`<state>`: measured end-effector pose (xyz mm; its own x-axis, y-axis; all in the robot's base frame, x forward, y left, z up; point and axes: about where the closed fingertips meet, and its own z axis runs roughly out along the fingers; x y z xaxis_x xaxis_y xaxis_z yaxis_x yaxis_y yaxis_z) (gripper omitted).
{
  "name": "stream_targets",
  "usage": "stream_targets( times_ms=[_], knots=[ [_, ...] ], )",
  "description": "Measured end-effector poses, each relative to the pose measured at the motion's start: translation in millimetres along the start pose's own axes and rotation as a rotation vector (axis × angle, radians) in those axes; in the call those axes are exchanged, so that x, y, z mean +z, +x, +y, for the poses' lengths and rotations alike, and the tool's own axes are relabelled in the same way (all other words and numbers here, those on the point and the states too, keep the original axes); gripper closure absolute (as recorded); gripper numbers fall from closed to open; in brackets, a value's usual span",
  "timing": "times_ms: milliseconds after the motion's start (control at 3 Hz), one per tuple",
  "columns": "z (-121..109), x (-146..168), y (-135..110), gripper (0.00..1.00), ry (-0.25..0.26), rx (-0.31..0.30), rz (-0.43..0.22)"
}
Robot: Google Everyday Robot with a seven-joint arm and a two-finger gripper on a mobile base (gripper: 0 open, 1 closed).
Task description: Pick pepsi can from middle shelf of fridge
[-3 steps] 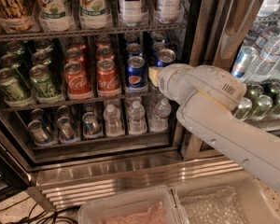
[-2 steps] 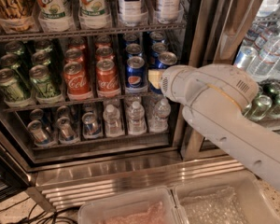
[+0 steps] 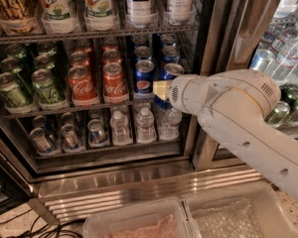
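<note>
The fridge (image 3: 114, 182) stands open, and its middle shelf (image 3: 49, 112) holds rows of green, red and blue cans. Two rows of pepsi cans sit at the shelf's right end. The front can of the left row (image 3: 144, 78) shows its logo. My gripper (image 3: 162, 89) reaches in from the right and sits against the front pepsi can of the right row (image 3: 172, 71), covering most of its body. My white arm (image 3: 238, 118) crosses the fridge's right post.
Red Coca-Cola cans (image 3: 114, 81) and green cans (image 3: 45, 86) stand to the left of the pepsi rows. Tall bottles (image 3: 139, 4) fill the rack above and small cans and water bottles (image 3: 145, 125) the rack below. Two plastic bins (image 3: 188, 219) lie on the floor in front.
The gripper stays at the right-hand front pepsi can, a little lower than before. The arm's wrist housing has swung up and to the right.
</note>
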<state>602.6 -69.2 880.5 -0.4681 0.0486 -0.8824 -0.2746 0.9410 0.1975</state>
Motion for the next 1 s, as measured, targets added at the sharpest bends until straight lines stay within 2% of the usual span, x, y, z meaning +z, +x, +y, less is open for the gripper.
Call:
stream_targets(
  times_ms=[333,1000],
  knots=[
    [4,-3,12,1.0,-0.024,0.03,0.039],
    [20,-27,72,1.0,-0.057,0.123,0.21]
  ],
)
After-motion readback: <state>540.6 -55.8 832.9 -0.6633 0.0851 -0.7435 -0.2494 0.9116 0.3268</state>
